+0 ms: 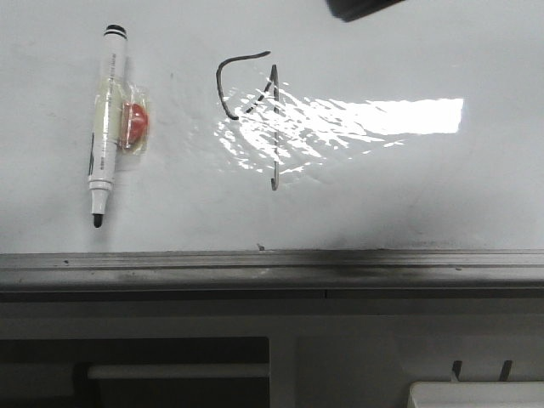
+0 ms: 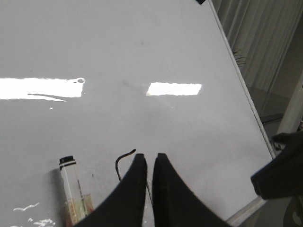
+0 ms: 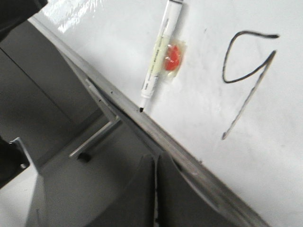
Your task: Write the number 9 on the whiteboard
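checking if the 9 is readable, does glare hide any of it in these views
Front view: a bright glare patch washes over the number 9, breaking up its stem and loop closure. Right wrist view: the number 9 sits clear of glare, fully legible. Left wrist view: glare bars lie away from it; the left end effector hides most strokes.

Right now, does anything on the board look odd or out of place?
The marker lies uncapped on the whiteboard, tip bare, with a red-and-clear lump taped to its barrel. The number 9 has an angular loop left open at the top. Nothing is spilled.
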You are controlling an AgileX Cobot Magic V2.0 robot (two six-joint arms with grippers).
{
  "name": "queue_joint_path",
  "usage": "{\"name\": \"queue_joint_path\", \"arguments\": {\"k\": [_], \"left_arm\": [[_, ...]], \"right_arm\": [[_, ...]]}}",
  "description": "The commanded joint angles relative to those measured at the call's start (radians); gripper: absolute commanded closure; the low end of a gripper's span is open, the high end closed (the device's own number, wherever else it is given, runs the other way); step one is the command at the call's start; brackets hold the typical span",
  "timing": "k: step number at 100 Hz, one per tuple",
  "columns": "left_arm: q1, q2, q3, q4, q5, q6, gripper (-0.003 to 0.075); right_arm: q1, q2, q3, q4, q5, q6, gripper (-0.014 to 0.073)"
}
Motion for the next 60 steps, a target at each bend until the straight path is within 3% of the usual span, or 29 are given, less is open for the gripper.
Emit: {"name": "queue_joint_path", "arguments": {"k": [1, 12, 21, 43, 60], "left_arm": [[0.002, -0.068, 0.021, 0.031, -0.009, 0.001, 0.074], [0.002, -0.152, 0.099, 0.034, 0.021, 0.001, 0.074], [0.002, -0.22, 0.164, 0.031, 0.021, 0.001, 0.074], [0.002, -0.3, 0.269, 0.031, 0.021, 0.001, 0.074], [0.002, -0.3, 0.288, 0.031, 0.021, 0.001, 0.074]], "right_arm": [[0.001, -0.081, 0.079, -0.093, -0.191, -0.032, 0.0663], [0.001, -0.181, 0.204, -0.111, -0.316, -0.032, 0.0663], [0.001, -0.27, 0.297, -0.111, -0.332, -0.032, 0.0663], [0.001, -0.434, 0.481, -0.107, -0.21, -0.032, 0.0663], [0.001, -0.51, 0.534, -0.043, -0.168, -0.032, 0.0663]]}}
